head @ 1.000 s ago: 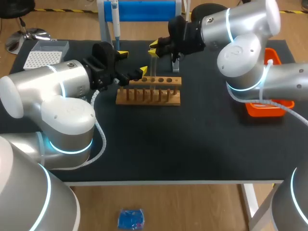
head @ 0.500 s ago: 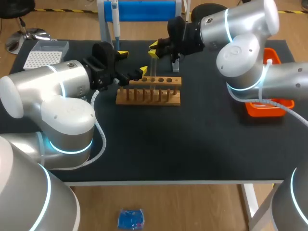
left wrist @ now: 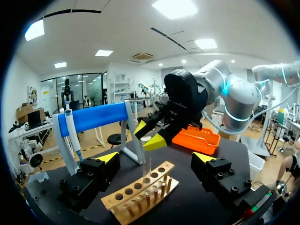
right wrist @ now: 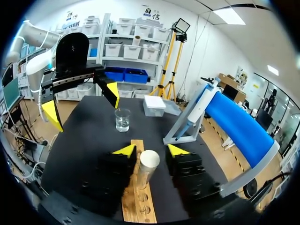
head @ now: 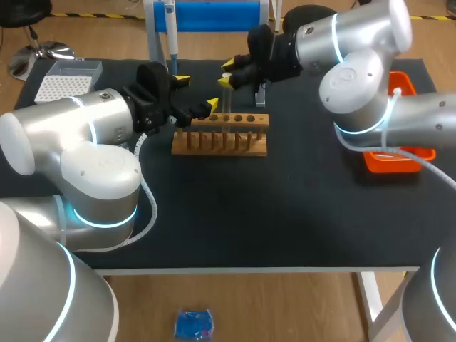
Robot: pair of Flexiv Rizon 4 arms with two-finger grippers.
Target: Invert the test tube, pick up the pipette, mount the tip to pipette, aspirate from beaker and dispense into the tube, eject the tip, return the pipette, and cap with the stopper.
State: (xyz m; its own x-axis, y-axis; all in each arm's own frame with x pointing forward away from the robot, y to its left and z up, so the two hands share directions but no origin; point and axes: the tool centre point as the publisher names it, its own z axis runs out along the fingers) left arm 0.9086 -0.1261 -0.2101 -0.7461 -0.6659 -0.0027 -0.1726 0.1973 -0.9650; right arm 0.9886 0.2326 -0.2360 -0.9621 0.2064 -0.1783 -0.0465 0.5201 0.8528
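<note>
The desk (head: 299, 214) carries a wooden rack (head: 221, 142) near its far middle. My left end effector (head: 197, 92) hangs beside the rack's left end, fingers wide apart and holding nothing. My right end effector (head: 227, 75) sits over the rack, fingers opening around the upper end of the test tube (right wrist: 148, 165), which stands upright; I cannot tell whether its lower end is clear of the hole. I judge the tube light, stiff, slippery and breakable: grip gently near the top, lift straight before turning
</note>
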